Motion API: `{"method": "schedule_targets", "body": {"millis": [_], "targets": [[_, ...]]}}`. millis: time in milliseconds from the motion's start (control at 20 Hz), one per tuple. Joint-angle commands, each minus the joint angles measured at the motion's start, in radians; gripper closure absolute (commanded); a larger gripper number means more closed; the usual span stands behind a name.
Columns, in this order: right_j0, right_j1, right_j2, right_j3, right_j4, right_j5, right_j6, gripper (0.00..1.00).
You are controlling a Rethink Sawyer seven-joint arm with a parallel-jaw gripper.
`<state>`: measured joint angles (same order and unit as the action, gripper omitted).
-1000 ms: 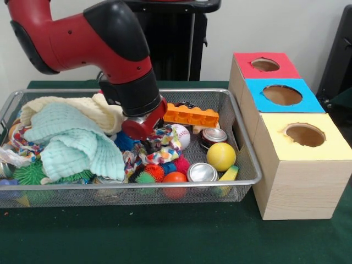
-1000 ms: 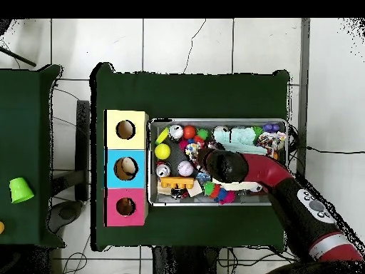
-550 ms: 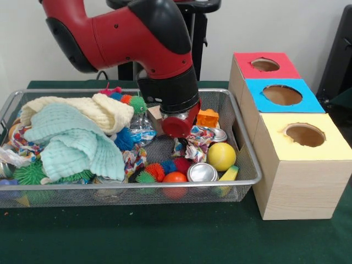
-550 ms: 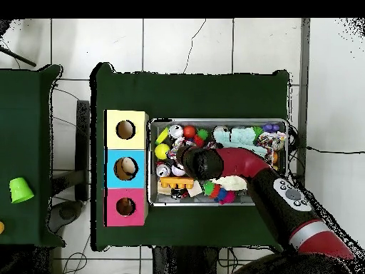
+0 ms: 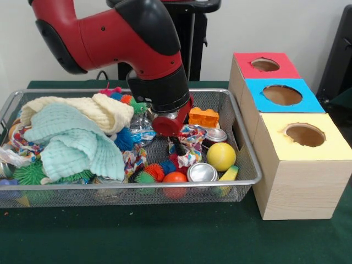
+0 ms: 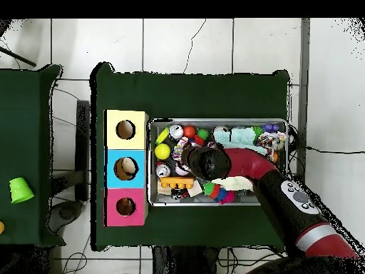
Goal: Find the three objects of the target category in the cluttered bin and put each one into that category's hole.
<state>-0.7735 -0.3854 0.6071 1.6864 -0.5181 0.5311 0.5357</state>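
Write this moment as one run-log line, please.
arm: over bin | gripper: at rag toy, grip unclear | boxes: untouched

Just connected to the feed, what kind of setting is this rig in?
Probably a robotics lab test bench, not a home or a factory: a green-covered table holds a wire mesh bin of mixed toys, cans and cloths, beside a wooden sorting box with red, blue and yellow holed tops, on a cracked tile floor.

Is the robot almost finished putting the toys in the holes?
Not nearly. In the overhead view something pale sits in the blue box's hole, so maybe one thing is in; the yellow hole and the red hole look empty. The gripper is down among the clutter by the colourful rope toy; whether it holds anything is unclear. The wire bin is full.
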Motion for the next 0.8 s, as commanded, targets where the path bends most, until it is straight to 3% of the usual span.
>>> {"method": "schedule_targets", "body": {"millis": [50, 250, 600, 800], "targets": [[0.051, 0.002, -0.01, -0.026, -0.011, 0.011, 0.116, 0.0], [0.124, -0.025, -0.049, 0.005, 0.01, -0.041, 0.24, 0.0], [0.094, -0.008, -0.034, 0.02, 0.015, -0.068, 0.192, 0.0], [0.111, -0.013, -0.054, 0.022, 0.024, -0.066, 0.212, 0.0]]}}
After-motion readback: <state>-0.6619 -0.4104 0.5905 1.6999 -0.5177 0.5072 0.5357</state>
